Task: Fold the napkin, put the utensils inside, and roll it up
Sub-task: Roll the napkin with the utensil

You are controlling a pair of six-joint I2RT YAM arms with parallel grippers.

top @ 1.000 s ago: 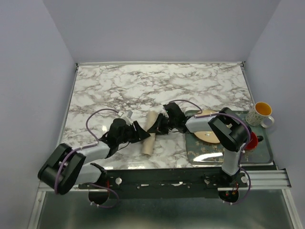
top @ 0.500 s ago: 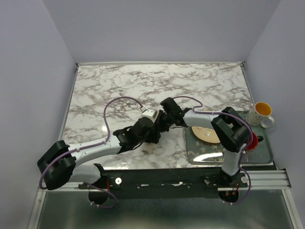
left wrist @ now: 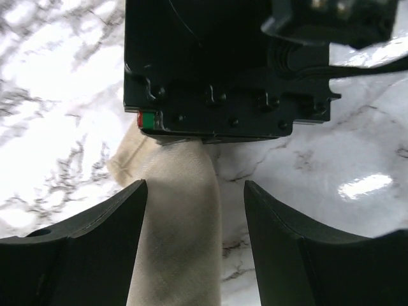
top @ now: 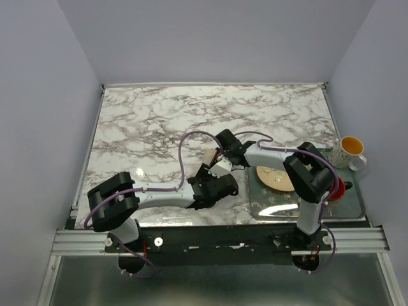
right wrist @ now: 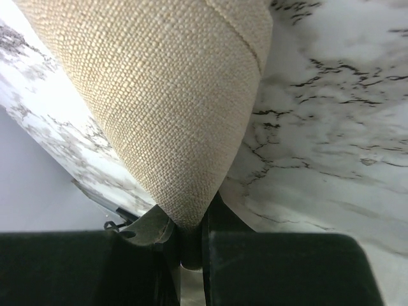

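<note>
The tan, coarse-woven cloth napkin is wound into a tight roll. It lies on the white, grey-veined marble counter, in the near middle, just left of the patterned grey-green tray.

The right gripper is pinched hard on one end of the roll, jaws closed so the cloth narrows to a wedge between them. That hold looks meant to keep the roll from springing open and to steer it.

The left gripper faces the same roll from the opposite side, looking toward the right one's black body. Its jaws are spread wide on either side of the cloth and hold nothing; neither finger appears to touch the napkin. I judge it is set there to take or steady the roll's free length.

The slim orange plastic utensil shows in no view. It may be wrapped inside, but the cloth hides that. From above, only a small beige tip of the roll shows between the two arms, so the neatness of that end cannot be told. The task seems close to done.
</note>
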